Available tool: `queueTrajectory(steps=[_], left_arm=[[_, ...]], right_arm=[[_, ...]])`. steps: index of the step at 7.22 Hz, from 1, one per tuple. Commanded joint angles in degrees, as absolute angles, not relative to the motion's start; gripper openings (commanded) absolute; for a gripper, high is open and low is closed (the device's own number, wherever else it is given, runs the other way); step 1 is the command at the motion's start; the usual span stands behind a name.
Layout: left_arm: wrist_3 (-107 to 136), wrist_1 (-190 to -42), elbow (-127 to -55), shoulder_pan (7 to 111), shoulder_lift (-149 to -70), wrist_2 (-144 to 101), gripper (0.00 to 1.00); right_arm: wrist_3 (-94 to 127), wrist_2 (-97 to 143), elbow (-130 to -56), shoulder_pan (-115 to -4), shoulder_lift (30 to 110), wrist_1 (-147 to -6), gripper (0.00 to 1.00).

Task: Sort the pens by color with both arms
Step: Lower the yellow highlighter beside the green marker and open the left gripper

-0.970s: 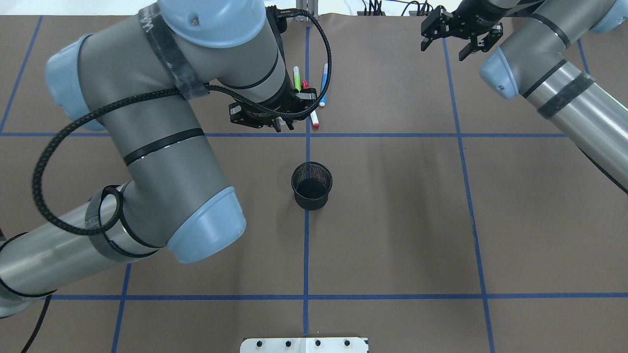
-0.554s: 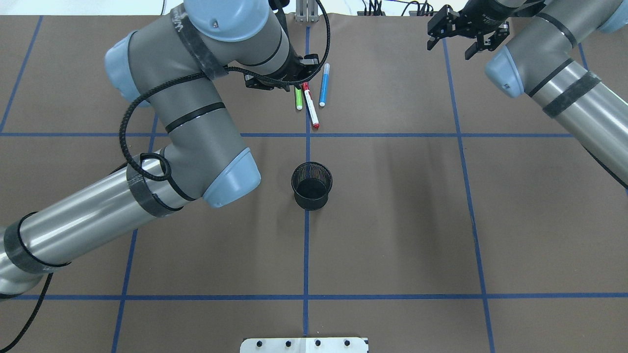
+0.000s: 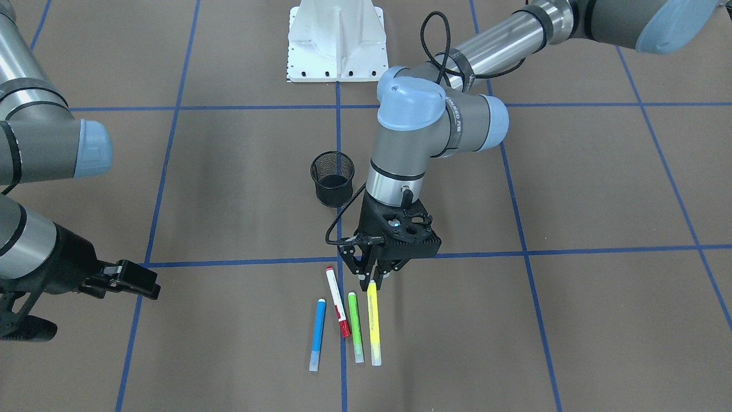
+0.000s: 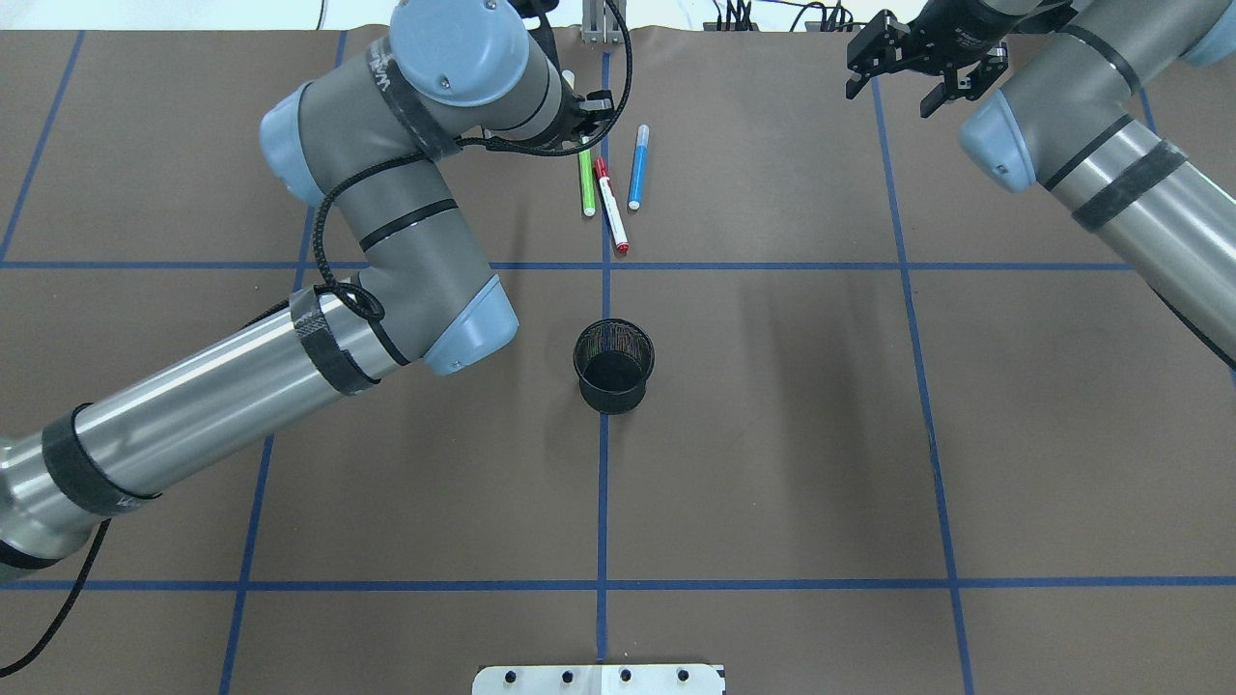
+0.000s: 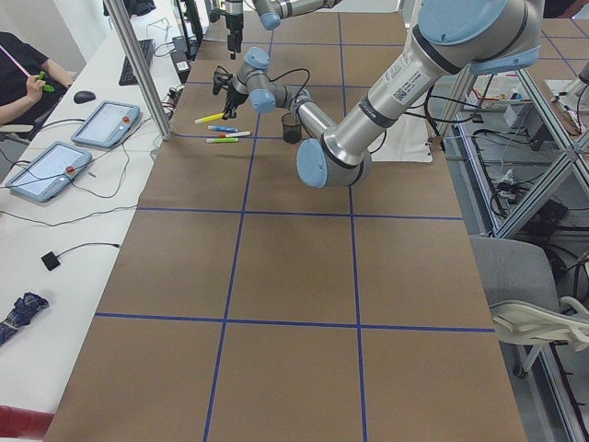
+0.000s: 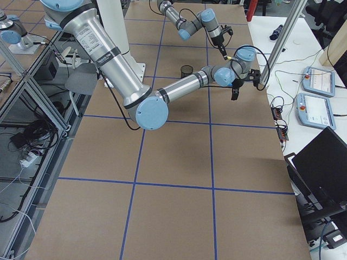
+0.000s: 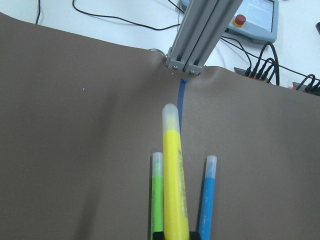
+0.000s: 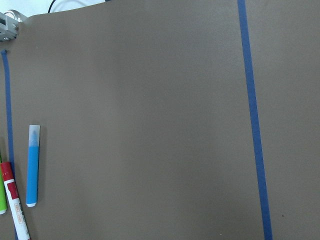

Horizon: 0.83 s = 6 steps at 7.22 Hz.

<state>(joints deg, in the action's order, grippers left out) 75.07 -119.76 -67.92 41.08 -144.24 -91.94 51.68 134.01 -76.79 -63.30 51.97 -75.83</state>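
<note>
Left gripper [image 3: 372, 279] has shifted toward the table [image 3: 572, 189] far edge, clamped on one end of yellow pen [image 3: 374, 323], probably to lift it clear of green pen [image 3: 355, 326], red pen [image 3: 337, 302] and blue pen [image 3: 316, 335]. Right gripper [image 4: 890, 97] hangs spread by the far edge.

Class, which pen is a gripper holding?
The yellow pen: the left gripper pinches its end; the blue pen, green pen and red-ended pen lie free.

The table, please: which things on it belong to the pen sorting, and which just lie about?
Job: yellow pen in left gripper; green pen; blue pen; red-and-white pen; right gripper; black mesh cup.
Lying about: white pedestal base.
</note>
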Motion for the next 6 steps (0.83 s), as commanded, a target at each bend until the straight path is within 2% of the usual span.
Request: queueTrajectory(steps=[1,3,6], left_arm=[[75.15,-128.89,-56.4,40.52,-146.94,-88.17,0.0],[76.72,-136.98,-50.82,38.77,-146.95,-84.82,0.0],[76.99,-137.64,-50.36,37.01,-146.78,-83.68,0.0]], right_arm=[[51.68,133.95,-76.73,-63.11,51.94,-75.76,1.0],[51.77,133.86,-76.73,-62.84,51.94,-75.76,1.0],[51.68,133.77,-76.73,-62.84,52.03,-75.76,1.0]])
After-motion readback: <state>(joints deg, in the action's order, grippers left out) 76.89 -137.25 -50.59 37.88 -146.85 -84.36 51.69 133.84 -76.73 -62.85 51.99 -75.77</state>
